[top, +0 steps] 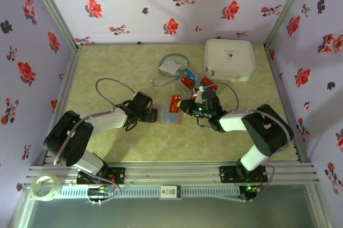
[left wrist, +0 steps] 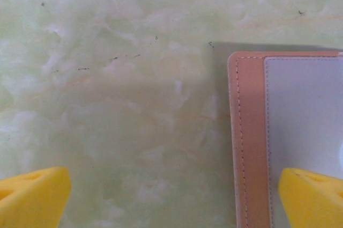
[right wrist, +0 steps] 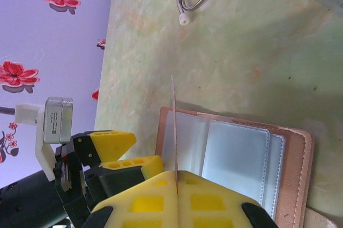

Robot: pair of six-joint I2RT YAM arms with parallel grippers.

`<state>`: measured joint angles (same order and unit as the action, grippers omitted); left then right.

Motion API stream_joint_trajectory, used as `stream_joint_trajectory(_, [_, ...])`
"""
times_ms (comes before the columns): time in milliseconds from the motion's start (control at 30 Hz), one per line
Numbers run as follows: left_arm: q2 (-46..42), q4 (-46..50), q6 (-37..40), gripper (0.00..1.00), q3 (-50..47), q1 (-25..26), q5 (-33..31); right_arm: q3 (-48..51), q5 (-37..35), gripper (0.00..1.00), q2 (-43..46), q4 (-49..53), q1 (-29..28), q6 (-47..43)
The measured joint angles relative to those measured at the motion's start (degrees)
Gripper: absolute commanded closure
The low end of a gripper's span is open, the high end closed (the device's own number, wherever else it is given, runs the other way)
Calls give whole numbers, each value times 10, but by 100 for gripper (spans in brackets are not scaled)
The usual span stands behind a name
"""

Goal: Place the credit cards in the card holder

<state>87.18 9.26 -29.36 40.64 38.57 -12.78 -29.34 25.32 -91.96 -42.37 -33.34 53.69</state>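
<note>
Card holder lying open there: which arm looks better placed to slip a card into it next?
Right. The right claw is shut on a card held edge-on over the sleeves of the card holder. The left claw is open and empty at the holder's edge; it would first have to fetch one.

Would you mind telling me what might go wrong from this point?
The right fingers pinch the red credit card edge-on over the open card holder; it may miss the sleeve mouth and bend or slip. The left fingers stand open, one over the holder, not clearly pressing, so the holder might slide.
</note>
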Motion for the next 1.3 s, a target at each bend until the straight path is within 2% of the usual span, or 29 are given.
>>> stream_joint_trajectory(500, [0, -3, -3, 0, -17, 11, -26, -14, -40, 100, -35, 6, -54, 1])
stream_joint_trajectory(1300, [3, -2, -17, 0, -17, 21, -38, -21, -46, 100, -102, -63, -64, 23])
